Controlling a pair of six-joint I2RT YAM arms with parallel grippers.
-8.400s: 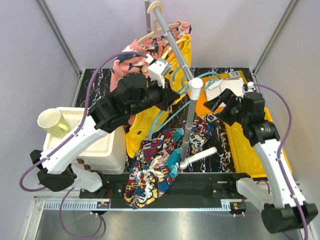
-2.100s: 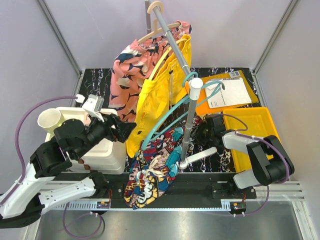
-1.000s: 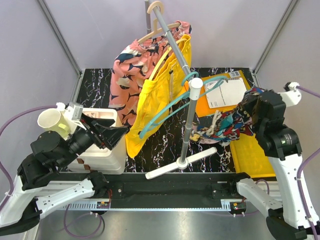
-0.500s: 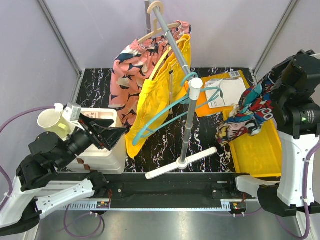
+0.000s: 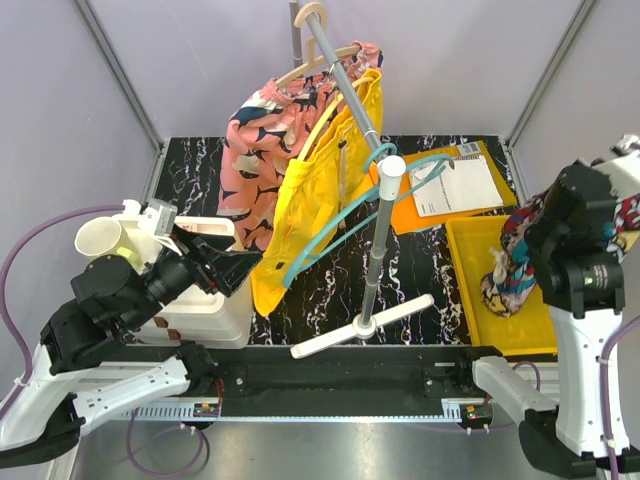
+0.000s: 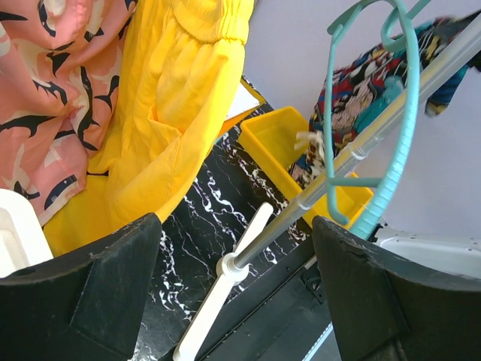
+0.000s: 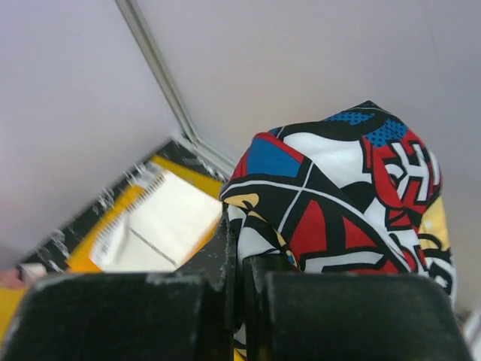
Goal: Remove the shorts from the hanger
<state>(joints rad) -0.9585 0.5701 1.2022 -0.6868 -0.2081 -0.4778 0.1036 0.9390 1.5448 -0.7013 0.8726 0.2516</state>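
Comic-print shorts (image 5: 508,262) hang bunched from my right gripper (image 5: 535,228) above the yellow tray (image 5: 478,235). In the right wrist view the right gripper (image 7: 240,278) is shut on a fold of these shorts (image 7: 338,203). Plain yellow shorts (image 5: 310,190) still hang from the rail; the left wrist view has them (image 6: 173,98) at upper left. A teal hanger (image 5: 345,218) hangs bare on the rail. My left gripper (image 5: 232,262) stands open and empty left of the yellow shorts, its fingers (image 6: 90,293) wide apart.
A pink patterned garment (image 5: 255,140) hangs on a wooden hanger (image 5: 320,55) behind. The rack's pole (image 5: 375,260) and white foot (image 5: 365,325) stand mid-table. A mug (image 5: 105,240) sits on white stacked boxes (image 5: 205,300) at left. An orange envelope with a paper (image 5: 455,185) lies beyond the tray.
My right arm gripped the comic-print shorts on the table by the rack's foot, lifted them and carried them right over the yellow tray. The left arm drew back from the rack and has barely moved since.
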